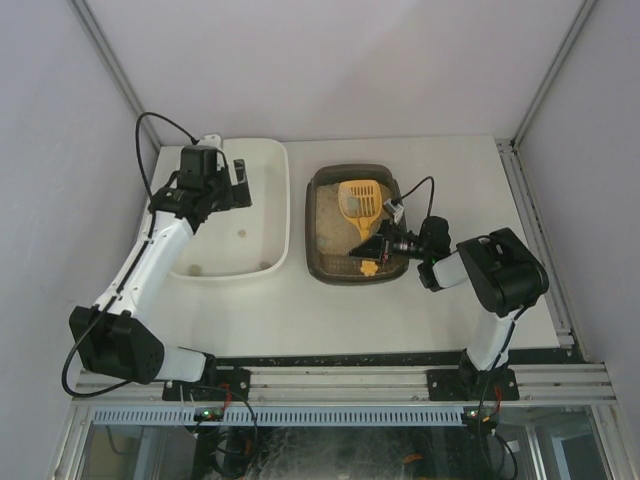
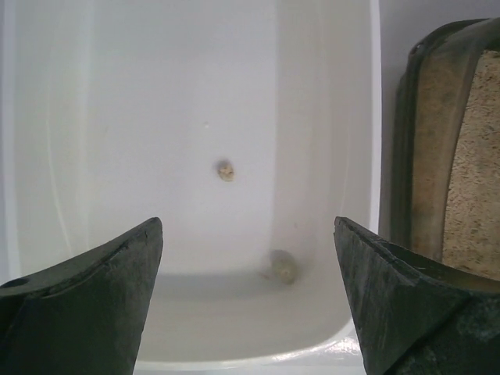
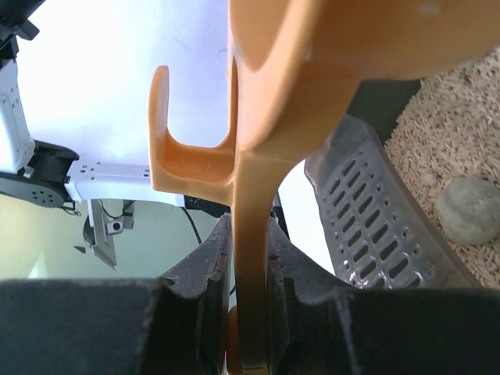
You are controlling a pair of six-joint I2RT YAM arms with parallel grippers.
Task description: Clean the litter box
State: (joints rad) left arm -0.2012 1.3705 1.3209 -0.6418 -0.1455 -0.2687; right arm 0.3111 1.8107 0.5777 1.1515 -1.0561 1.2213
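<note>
The litter box (image 1: 314, 232) sits on the table (image 1: 450, 180), just right of the white tub (image 1: 262, 180). The right tool (image 3: 251, 266) is clamped on the handle of a yellow scoop (image 1: 360, 200) over the litter. The left tool (image 2: 248, 297) hangs wide open above the tub, which holds three clumps (image 2: 226, 169).

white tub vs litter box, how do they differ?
The white tub is larger; the litter box is dark brown-grey and smaller. The tub's floor shows only a few small clumps; the litter box holds beige litter, yellow scoop over it. Both are rectangular, rounded corners, side by side.
</note>
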